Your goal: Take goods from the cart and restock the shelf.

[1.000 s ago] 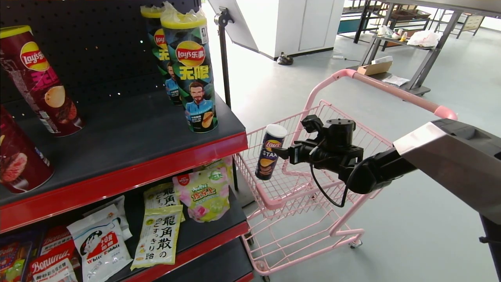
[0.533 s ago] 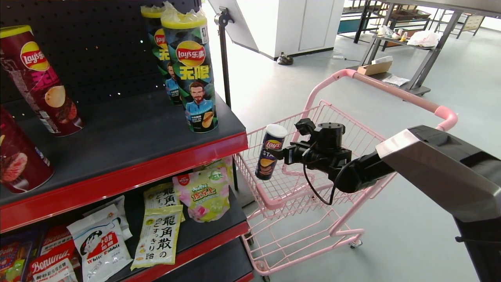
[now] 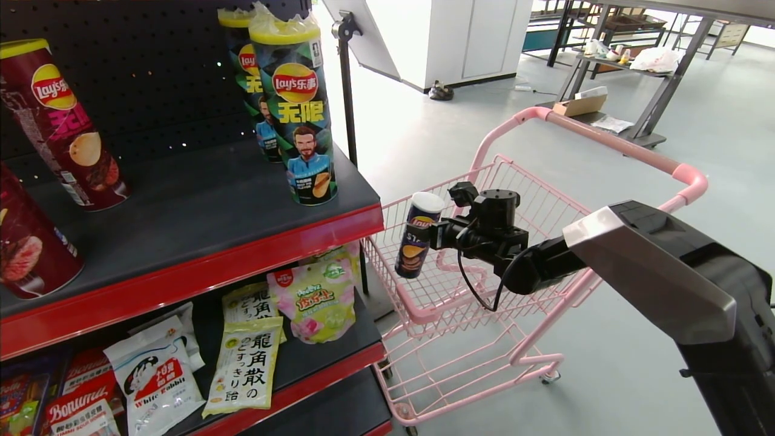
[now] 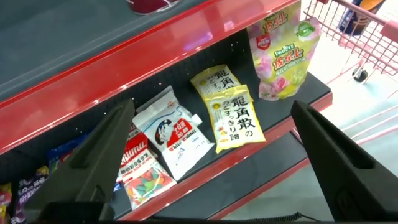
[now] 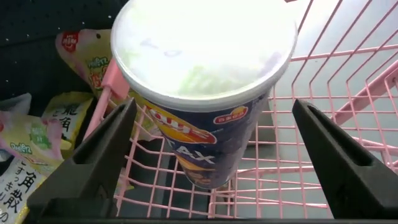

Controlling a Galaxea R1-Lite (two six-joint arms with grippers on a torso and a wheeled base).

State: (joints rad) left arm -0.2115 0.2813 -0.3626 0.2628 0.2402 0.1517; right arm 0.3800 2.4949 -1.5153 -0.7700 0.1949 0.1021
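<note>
Chip can stands nearly upright, lid up and base down, at the left end of the pink cart. Right hand straddles its upper part, fingers spread wide; contact unclear.

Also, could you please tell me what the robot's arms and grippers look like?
The right arm has a boxy black link with a silver face, then a rounded black forearm and a black wrist topped by a cylindrical block. A thin black cable loops beneath it. The right gripper and left gripper each have two dark, matte, wedge-shaped fingers.
</note>
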